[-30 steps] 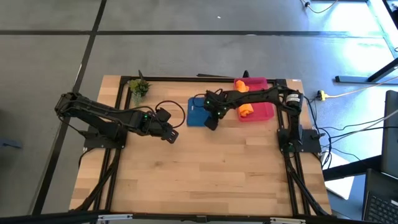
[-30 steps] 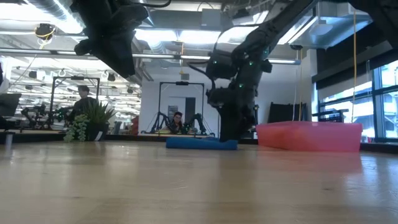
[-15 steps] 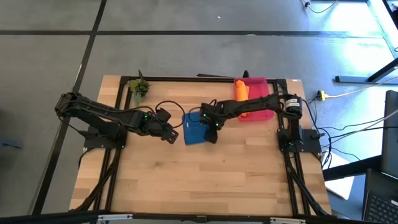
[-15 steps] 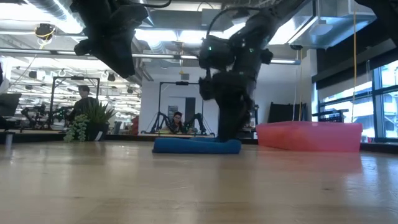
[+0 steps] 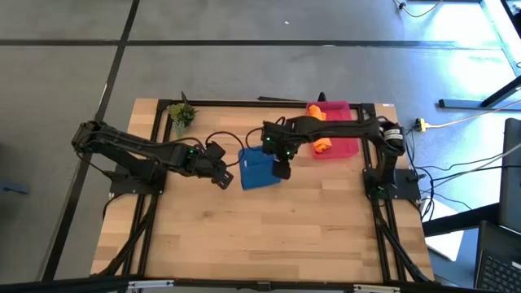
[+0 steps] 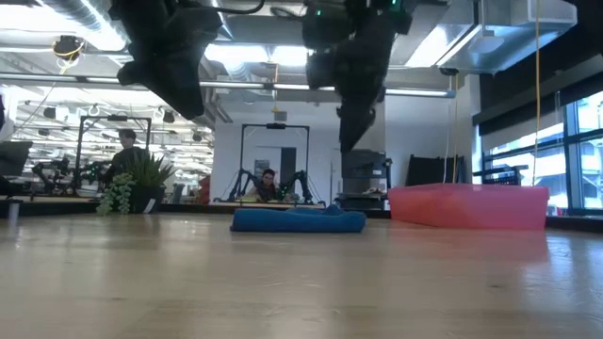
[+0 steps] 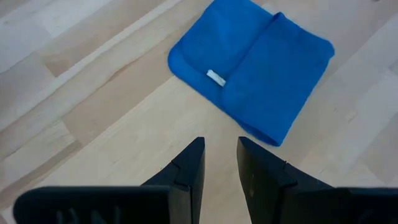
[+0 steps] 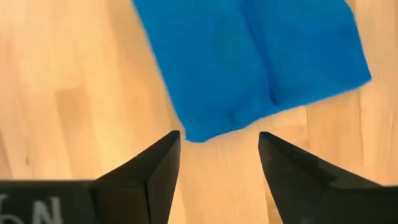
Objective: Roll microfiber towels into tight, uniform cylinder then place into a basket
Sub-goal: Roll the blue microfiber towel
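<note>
The blue towel (image 5: 259, 169) lies flat and folded on the table's middle. It shows in the low view (image 6: 298, 220), the left wrist view (image 7: 252, 74) and the right wrist view (image 8: 249, 62). My right gripper (image 5: 281, 168) hangs open and empty above the towel's right near corner (image 8: 219, 140), clear of it (image 6: 349, 141). My left gripper (image 5: 221, 177) hovers left of the towel, its fingers a narrow gap apart and empty (image 7: 219, 146). The rolled orange towel (image 5: 323, 145) lies in the pink-red basket (image 5: 346, 148), partly hidden by my right arm.
A small green potted plant (image 5: 181, 115) stands at the far left corner. The basket (image 6: 468, 205) sits at the far right. A black cable loops from my left arm above the table (image 5: 220, 138), left of the blue towel. Bare wood lies toward the near edge.
My right gripper, down on the blue towel's right near corner, has dragged the towel toward the table's near edge. It has then risen clear of the towel, which stays flat where it was left.
</note>
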You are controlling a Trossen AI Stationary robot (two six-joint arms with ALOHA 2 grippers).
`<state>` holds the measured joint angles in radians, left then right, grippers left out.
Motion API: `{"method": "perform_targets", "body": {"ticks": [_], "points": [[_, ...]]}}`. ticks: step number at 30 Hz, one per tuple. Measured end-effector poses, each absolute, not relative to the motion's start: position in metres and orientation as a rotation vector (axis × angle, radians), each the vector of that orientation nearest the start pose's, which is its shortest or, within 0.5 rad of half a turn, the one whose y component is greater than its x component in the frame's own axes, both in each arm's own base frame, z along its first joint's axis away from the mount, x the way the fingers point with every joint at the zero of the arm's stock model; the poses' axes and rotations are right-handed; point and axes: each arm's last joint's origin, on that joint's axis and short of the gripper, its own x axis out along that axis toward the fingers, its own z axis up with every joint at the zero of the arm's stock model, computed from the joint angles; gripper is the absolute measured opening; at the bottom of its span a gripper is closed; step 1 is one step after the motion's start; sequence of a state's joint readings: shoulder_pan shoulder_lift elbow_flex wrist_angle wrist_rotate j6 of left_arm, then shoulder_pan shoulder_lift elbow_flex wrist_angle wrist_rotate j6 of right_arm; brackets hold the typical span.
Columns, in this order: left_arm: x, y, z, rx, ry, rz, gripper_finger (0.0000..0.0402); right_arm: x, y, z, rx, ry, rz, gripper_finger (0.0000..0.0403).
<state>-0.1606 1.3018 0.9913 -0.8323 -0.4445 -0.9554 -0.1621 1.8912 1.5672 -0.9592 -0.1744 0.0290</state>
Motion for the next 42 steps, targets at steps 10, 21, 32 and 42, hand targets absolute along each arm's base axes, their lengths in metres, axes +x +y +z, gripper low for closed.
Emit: {"method": "perform_targets", "body": {"ticks": [10,21,32,42], "points": [[0.241,-0.024,0.255,-0.441,0.887,0.678,0.0085,0.378,-0.028,0.211,-0.089,1.198,0.309,0.0218],[0.241,-0.024,0.255,-0.388,0.901,0.651,0.0085,0.369,-0.011,0.149,-0.198,1.046,0.278,0.0218],[0.248,-0.025,0.259,-0.291,0.864,0.563,0.0085,0.355,-0.008,0.121,-0.253,0.995,0.195,0.0204],[0.256,-0.027,0.265,-0.307,0.775,0.524,0.0085,0.354,-0.009,0.12,-0.27,0.991,0.153,0.0094]]}}
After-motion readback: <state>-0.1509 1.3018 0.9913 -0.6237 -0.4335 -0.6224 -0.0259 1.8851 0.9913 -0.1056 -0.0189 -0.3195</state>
